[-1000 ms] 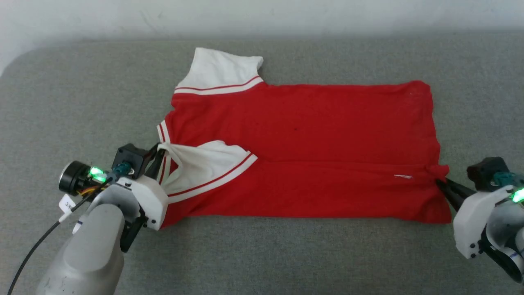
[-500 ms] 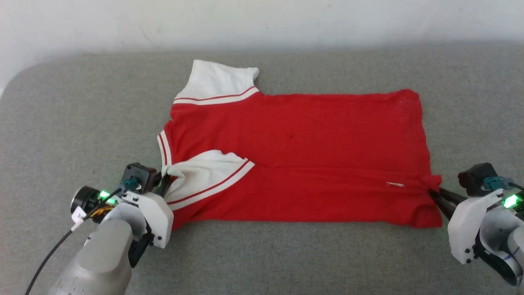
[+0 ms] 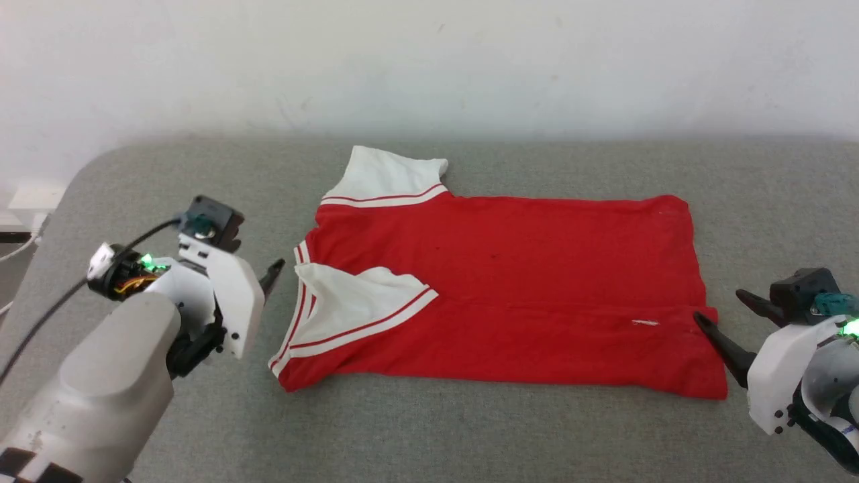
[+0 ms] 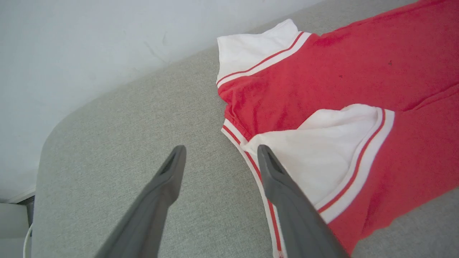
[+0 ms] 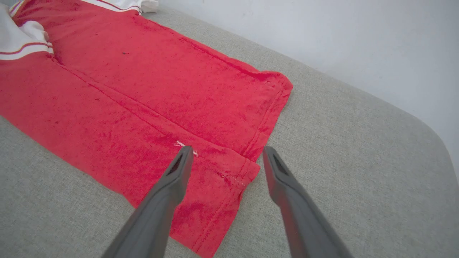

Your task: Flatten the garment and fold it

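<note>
garment (image 3: 510,282) lies lengthwise along bench (image 3: 470,436): left gripper (image 4: 221,148) by collar (image 3: 302,258), right gripper (image 5: 228,148) by hem (image 3: 698,288) (both spread wide, empty).

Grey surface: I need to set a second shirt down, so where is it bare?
Bare grey surface: the strip between the garment and the robot, and the band between it and the wall. Crowded: the garment's two short ends, where the left gripper and right gripper hover open.

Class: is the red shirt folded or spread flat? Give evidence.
Partly folded: the shirt has its near side turned over onto the body, one white sleeve on top; the far sleeve sticks out flat.
</note>
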Controlling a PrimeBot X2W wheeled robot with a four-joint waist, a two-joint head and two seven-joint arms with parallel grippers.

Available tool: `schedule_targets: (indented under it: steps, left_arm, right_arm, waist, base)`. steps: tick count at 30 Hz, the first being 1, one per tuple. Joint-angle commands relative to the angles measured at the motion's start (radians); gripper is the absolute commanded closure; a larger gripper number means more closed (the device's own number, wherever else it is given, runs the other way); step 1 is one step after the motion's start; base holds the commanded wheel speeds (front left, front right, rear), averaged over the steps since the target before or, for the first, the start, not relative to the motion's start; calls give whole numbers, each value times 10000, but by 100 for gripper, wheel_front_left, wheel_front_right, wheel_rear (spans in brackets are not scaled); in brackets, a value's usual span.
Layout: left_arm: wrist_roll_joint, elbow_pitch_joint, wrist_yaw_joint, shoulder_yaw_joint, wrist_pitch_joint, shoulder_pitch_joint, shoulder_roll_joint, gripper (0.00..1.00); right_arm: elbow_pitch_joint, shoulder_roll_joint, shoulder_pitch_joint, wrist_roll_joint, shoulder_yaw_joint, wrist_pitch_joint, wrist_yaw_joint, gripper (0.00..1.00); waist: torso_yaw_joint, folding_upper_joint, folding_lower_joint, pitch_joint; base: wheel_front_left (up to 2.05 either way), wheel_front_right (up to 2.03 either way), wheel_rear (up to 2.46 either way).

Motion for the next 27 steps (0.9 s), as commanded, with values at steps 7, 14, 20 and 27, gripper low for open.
schedule_targets:
  steps: [7,14,20,27]
  left_arm:
    - [-2580,-1922,-66,-1668,4592,-747,900,0]
    - [-3615,-1551,-60,-2318,6636,-897,736,0]
    - [-3576,-485,-46,-2629,6744,-752,306,0]
    - [-3604,-307,-63,-3456,6859,-692,299,100]
  right_arm:
    - [-529,74,236,-227,-314,391,-7,0]
    - [-733,254,-81,-332,-218,708,-7,0]
    - [-666,369,-571,-333,44,804,-7,0]
    - [-492,188,-1022,-179,282,817,-7,0]
  waist:
    - [144,-1,2,64]
    - [-118,-1,2,402]
    - [-515,-1,2,736]
    - [-684,-1,2,703]
  base:
    - [0,0,0]
    - [0,0,0]
    - [0,0,0]
    - [0,0,0]
